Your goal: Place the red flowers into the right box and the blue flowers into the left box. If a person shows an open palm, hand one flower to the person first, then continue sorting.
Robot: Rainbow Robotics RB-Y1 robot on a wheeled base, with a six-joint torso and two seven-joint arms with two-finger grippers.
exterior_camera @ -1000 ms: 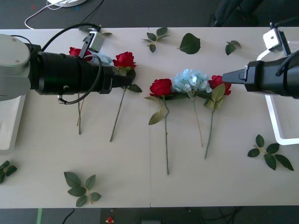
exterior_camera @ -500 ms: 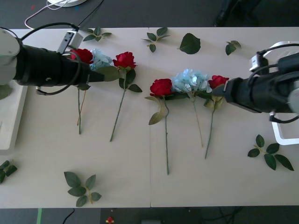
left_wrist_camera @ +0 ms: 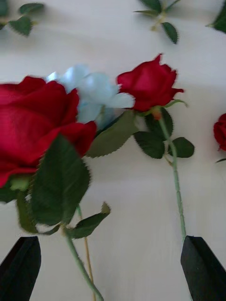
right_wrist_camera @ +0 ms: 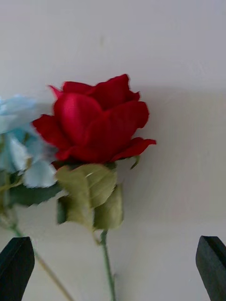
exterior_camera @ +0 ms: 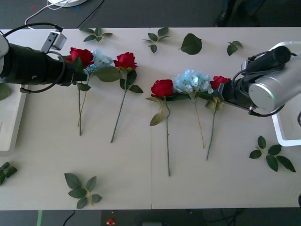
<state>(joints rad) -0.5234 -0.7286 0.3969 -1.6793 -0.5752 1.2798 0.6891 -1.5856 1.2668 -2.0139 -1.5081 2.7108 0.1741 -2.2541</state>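
Six flowers lie in a row on the table. From the left come a red flower (exterior_camera: 81, 55), a blue flower (exterior_camera: 101, 60) and a red flower (exterior_camera: 125, 60), then a red flower (exterior_camera: 162, 87), a blue flower (exterior_camera: 191, 80) and a red flower (exterior_camera: 219, 82). My left gripper (exterior_camera: 78, 71) is open beside the leftmost rose (left_wrist_camera: 37, 122), whose stem runs between the fingers (left_wrist_camera: 21, 268). My right gripper (exterior_camera: 222, 92) is open at the rightmost rose (right_wrist_camera: 94, 122), its fingers (right_wrist_camera: 212, 265) on either side of the stem. The right box (exterior_camera: 281, 134) sits at the right edge and the left box (exterior_camera: 10, 127) at the left edge.
Loose green leaf sprigs lie around the table: one at the near left (exterior_camera: 83, 189), one at the near right (exterior_camera: 271, 155) and several along the far edge (exterior_camera: 190, 43). A white cable (exterior_camera: 42, 12) lies on the floor beyond the far-left corner.
The left arm has drawn back to the left, uncovering the leftmost rose and blue flower. The right arm has swung in and turned, bringing its gripper to the rightmost rose.
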